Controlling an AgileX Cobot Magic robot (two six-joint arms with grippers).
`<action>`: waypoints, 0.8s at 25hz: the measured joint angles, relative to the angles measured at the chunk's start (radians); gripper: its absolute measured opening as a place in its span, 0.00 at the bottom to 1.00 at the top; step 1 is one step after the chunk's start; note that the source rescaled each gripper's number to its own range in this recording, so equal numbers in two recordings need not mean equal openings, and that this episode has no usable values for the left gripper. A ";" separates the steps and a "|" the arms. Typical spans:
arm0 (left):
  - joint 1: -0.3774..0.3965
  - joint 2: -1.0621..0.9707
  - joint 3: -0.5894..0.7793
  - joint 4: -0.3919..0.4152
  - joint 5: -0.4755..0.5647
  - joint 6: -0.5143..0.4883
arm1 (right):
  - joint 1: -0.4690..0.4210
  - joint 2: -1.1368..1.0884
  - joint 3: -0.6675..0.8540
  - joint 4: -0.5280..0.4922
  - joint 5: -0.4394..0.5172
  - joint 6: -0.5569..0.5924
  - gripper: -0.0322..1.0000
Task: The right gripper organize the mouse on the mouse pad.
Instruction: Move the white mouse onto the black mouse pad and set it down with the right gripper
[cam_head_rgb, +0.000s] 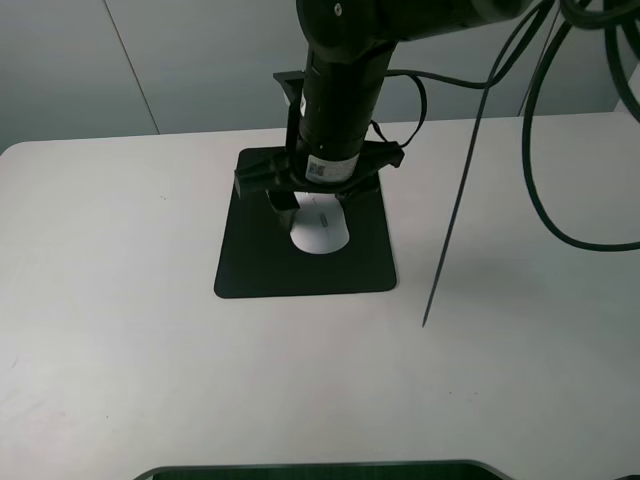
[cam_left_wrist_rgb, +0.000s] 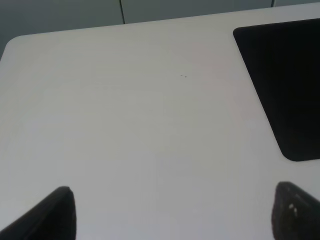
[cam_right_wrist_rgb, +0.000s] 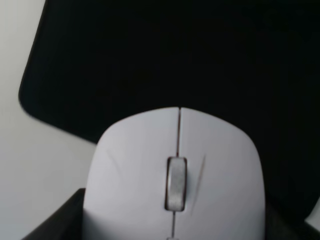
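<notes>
The white mouse is held in the air above the black mouse pad, towards the pad's far middle. My right gripper comes down from above, with its black fingers close against both sides of the mouse. In the right wrist view the mouse fills the space between the two fingers, with the pad beneath and ahead of it. My left gripper is open and empty over bare white table, and the pad's corner shows beside it. The left gripper is out of the high view.
The white table spreads on all sides of the pad. Black cables hang over the right side, and a thin dark line slants down to the table there. A dark edge runs along the near side.
</notes>
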 joint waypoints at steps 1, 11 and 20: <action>0.000 0.000 0.000 0.000 0.000 0.000 | -0.015 0.000 0.000 -0.005 -0.018 0.000 0.07; 0.000 0.000 0.000 0.000 0.000 0.000 | -0.105 0.062 -0.039 -0.047 -0.130 0.019 0.07; 0.000 0.000 0.000 0.000 0.000 0.000 | -0.106 0.244 -0.247 -0.061 -0.138 0.076 0.07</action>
